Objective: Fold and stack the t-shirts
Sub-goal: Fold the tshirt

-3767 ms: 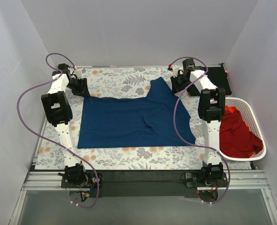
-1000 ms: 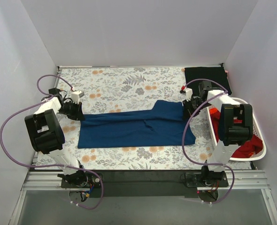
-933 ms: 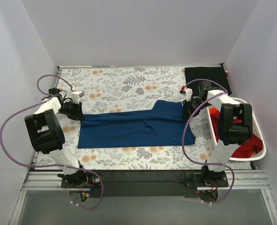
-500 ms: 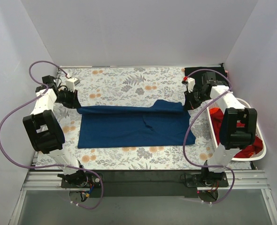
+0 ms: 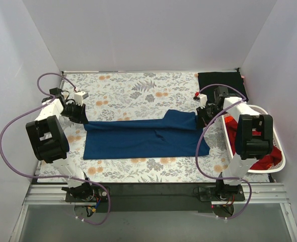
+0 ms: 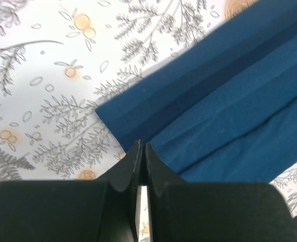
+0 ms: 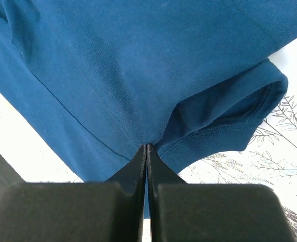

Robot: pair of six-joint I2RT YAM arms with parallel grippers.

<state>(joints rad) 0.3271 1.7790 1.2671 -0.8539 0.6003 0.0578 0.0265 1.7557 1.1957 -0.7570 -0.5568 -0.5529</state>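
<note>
Both arms are stretched out over the table, and each has hold of the blue shirt point(image 5: 143, 138), which lies doubled over in a long band across the middle of the flowered table cover point(image 5: 133, 91). The left gripper point(image 6: 141, 148) has its jaws pressed tight together with the shirt's edge nipped at the tips, just beside the folded corner; from there the cloth runs away ahead and to the right, with bare flowered cover ahead and to the left of the tips. The right gripper point(image 7: 146, 148) is likewise clamped flat, with a gather of blue cloth drawn into its tips; a sleeve hem bulges just to the right of the tips and the rest of the shirt spreads ahead of them. Beyond the right gripper, in the far corner of the table, a black shirt point(image 5: 223, 82) lies flat, apart from the blue one. Out past the right arm stands a white basket point(image 5: 281, 157) with a red shirt point(image 5: 263, 162) heaped in it, partly hidden behind the arm. Purple cables point(image 5: 10, 131) loop off both arms, the left one swinging wide of the table. Nothing lies between the two grippers but the shirt itself. Plain pale walls point(image 5: 148, 35) box the table in on three sides, and a dark rail point(image 5: 148, 190) runs along the near edge where the arms are bolted.
</note>
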